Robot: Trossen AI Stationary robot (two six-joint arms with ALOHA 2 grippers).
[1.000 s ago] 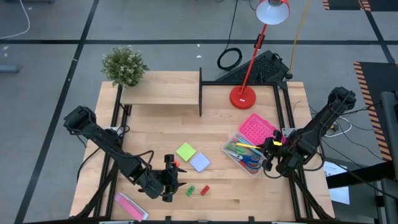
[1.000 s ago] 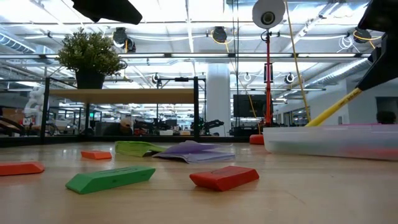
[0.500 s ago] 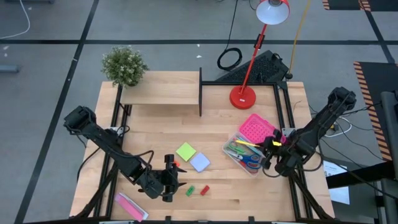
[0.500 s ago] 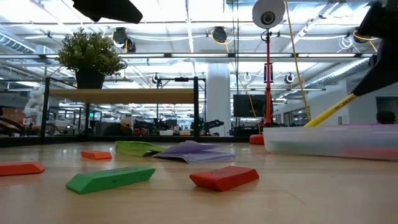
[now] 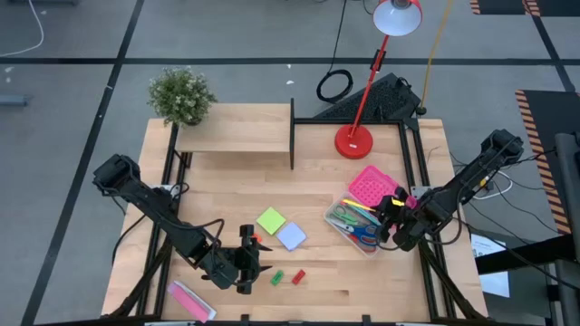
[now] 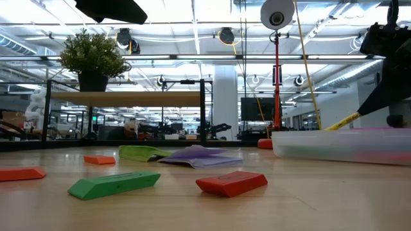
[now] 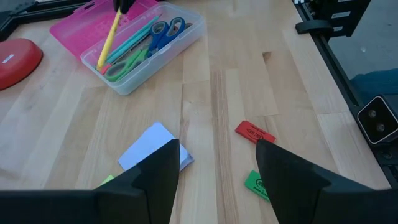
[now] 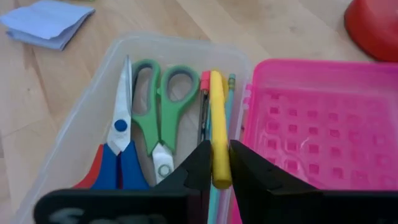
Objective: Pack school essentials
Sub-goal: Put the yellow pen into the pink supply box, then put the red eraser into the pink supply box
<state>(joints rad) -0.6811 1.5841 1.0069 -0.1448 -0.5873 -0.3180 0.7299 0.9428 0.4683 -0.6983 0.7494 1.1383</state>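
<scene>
Wooden tabletop is carrying everything, and at its right side the right gripper is clamping a yellow pencil between its fingers, tilting it down into the clear case. The pencil's far end is lying beside the teal pencil and a red-tipped one, next to the green scissors and the blue scissors already inside. The pink lid is lying open against the case's far edge.

Farther out, much is waiting: the green sticky pad and pale-blue sticky pad are sitting mid-table, touching at a corner, with the green block, red block and an orange block near the front edge. The left gripper, fingers apart and empty, is hovering just beside those blocks. So, by my judgement, scissors and pencils are nearly packed; pads and blocks are remaining, then the lid.
</scene>
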